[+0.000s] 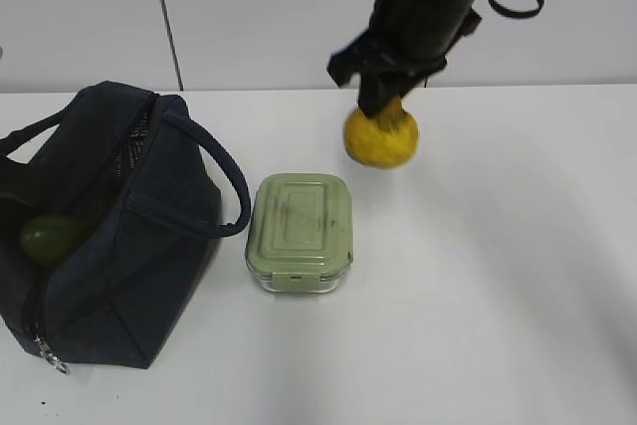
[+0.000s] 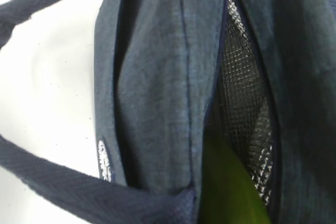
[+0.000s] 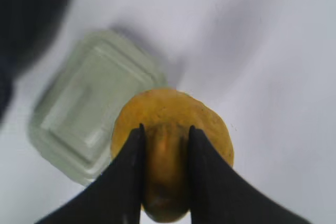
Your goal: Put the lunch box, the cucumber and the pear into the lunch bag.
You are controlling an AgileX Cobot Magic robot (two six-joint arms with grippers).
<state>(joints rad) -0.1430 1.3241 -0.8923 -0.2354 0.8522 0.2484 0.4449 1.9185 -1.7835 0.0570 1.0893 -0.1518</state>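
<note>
The navy lunch bag (image 1: 109, 236) stands open at the left. The dark green cucumber (image 1: 50, 236) lies inside it and also shows in the left wrist view (image 2: 231, 192), against the mesh lining. The lunch box (image 1: 299, 233) with its sage-green lid sits on the table just right of the bag; it also shows in the right wrist view (image 3: 89, 124). My right gripper (image 1: 383, 106) is shut on the narrow neck of the yellow pear (image 1: 381, 138), behind and right of the lunch box. In the right wrist view my right gripper (image 3: 165, 135) clamps the pear (image 3: 210, 129). My left gripper is not seen.
The white table (image 1: 498, 296) stretches right of the lunch box. A bag handle (image 1: 224, 181) arches toward the lunch box. A white wall (image 1: 249, 17) rises behind the table. The left wrist camera looks closely at the bag's fabric (image 2: 152, 77) and a handle strap (image 2: 79, 192).
</note>
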